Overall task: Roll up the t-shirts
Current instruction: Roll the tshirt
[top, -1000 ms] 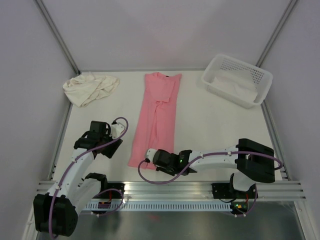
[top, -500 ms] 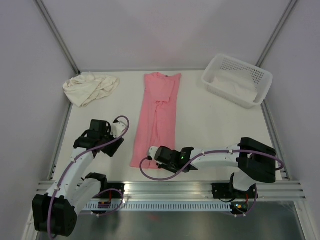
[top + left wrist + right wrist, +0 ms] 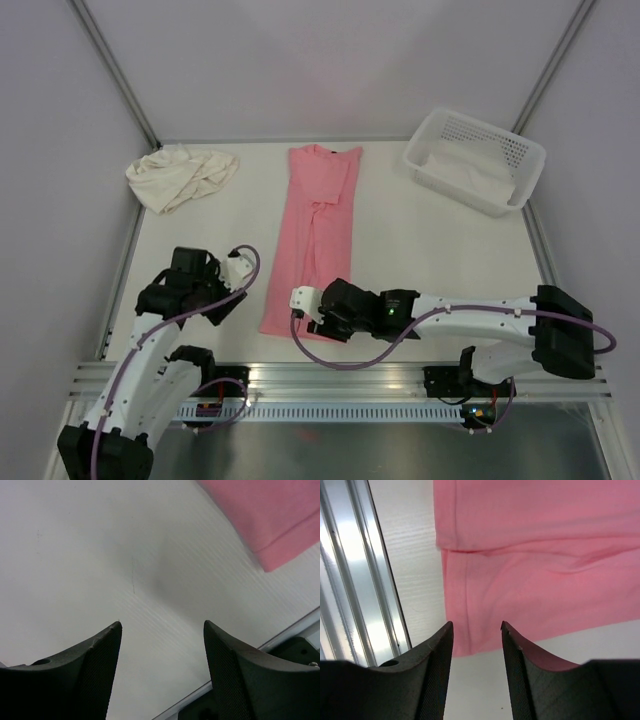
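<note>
Far L corner: cream tee (image 3: 182,177) lies in a crumpled heap on the table (image 3: 420,250), well apart from both arms.

L gripper (image 3: 162,625) hovers over bare tabletop near the front edge, jaws spread wide, nothing between them. In its wrist cam the pink tee's near corner shows top R, apart from the fingers (not touching).

Centre: pink tee (image 3: 318,230) is stretched out as a long narrow strip, collar end at the far edge, hem end toward the arms. It looks folded lengthwise, w/ a crease bunched abt a third of the way down.

R arm reaches across low from the R, so the R gripper (image 3: 476,624) sits right at the tee's near hem. Jaws are parted and holding nothing. In the wrist cam the hem's stitched edge lies flat on the table betw the fingertips, w/ the metal rail (image 3: 355,575) running along the L of that view.

Far R corner: white basket (image 3: 478,160), tilted to the table edges, w/ white cloth (image 3: 465,170) inside.
</note>
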Controlling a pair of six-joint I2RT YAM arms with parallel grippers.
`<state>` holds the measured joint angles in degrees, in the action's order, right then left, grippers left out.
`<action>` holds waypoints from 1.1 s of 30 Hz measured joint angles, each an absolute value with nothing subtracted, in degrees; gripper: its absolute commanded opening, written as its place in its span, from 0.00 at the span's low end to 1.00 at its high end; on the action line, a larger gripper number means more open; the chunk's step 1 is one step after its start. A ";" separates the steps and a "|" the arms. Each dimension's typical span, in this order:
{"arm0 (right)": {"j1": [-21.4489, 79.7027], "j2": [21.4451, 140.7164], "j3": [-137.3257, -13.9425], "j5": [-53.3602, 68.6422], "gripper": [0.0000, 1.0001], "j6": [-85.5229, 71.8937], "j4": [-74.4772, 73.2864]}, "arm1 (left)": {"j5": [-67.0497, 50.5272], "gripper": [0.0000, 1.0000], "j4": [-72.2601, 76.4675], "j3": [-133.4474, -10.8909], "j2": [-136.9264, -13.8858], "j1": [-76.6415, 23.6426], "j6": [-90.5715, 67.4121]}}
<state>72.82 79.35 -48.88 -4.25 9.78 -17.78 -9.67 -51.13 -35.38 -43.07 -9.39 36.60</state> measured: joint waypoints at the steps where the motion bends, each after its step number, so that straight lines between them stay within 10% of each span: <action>1: 72.71 77.71 -48.71 -3.70 0.50 11.05 -16.49 | -10.02 0.73 -53.28 -35.70 -41.54 -9.41 37.98; 14: 65.71 66.61 -35.35 4.91 0.49 26.74 -0.38 | -30.11 0.75 -57.98 -34.46 -30.00 -10.24 60.01; 33: 64.18 79.59 -49.89 18.31 0.47 48.51 -29.95 | -32.53 0.75 -44.86 -21.23 -38.35 -26.83 79.13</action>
<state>64.18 79.59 -49.89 18.31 48.51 -29.95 -32.53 -44.86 -21.23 -38.35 -26.83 79.13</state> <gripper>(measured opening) 0.472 0.763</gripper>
